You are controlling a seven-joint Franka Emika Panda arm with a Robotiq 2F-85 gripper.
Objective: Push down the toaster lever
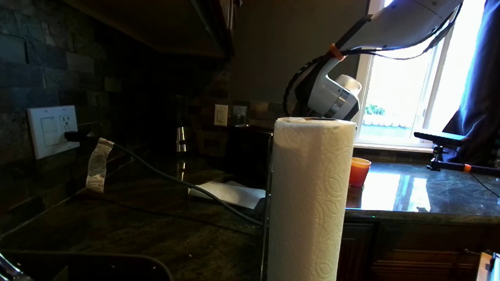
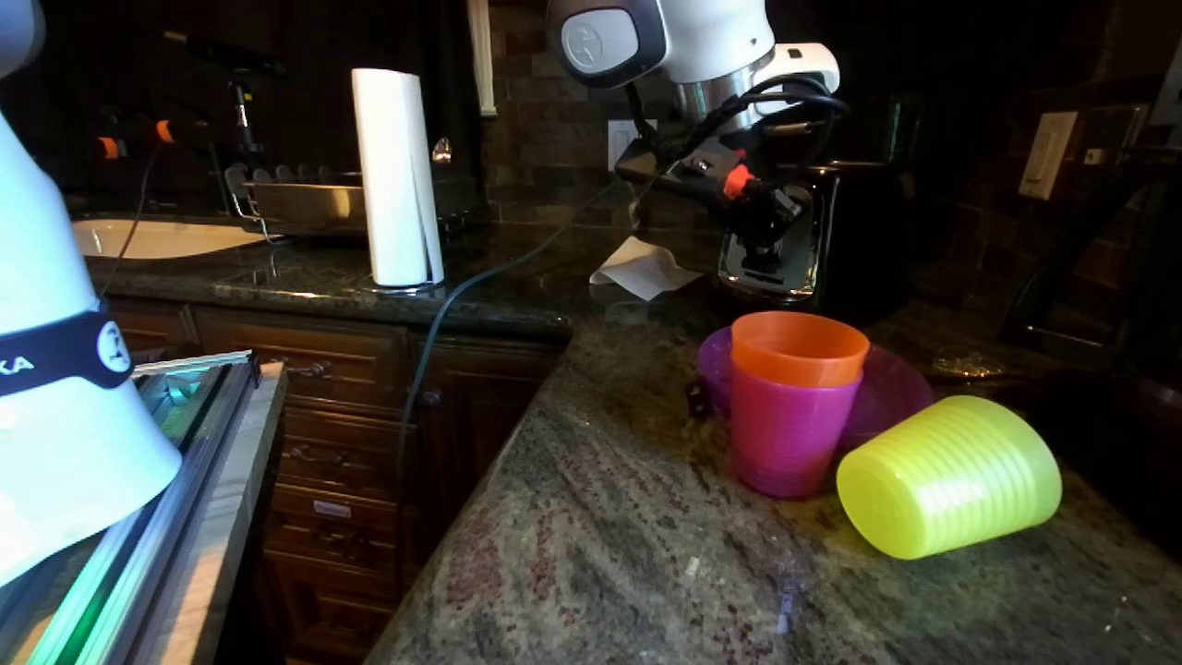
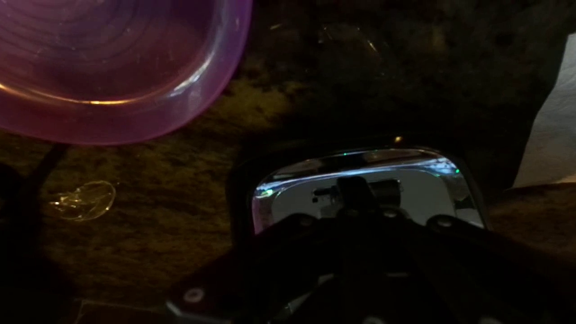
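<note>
The toaster [image 2: 810, 268] stands on the counter, its shiny silver end panel facing my gripper. In the wrist view this chrome end [image 3: 423, 191] lies straight beyond the fingers, with dark shapes on it; I cannot tell which is the lever or a reflection. In an exterior view a dark box [image 1: 246, 150], probably the toaster, is partly hidden by the paper towel roll. My gripper [image 2: 785, 205] points at the middle to lower part of the end panel. In the wrist view its fingers [image 3: 355, 191] are together with nothing seen between them. Whether they touch the toaster is unclear.
A paper towel roll [image 1: 312, 203] stands upright, also in an exterior view [image 2: 397, 175]. Stacked orange [image 2: 799, 346] and pink [image 2: 792, 429] cups, a tipped yellow cup [image 2: 951, 476] and a purple plate [image 2: 891, 392] lie near the toaster. A paper sheet [image 2: 644, 268] lies beside it.
</note>
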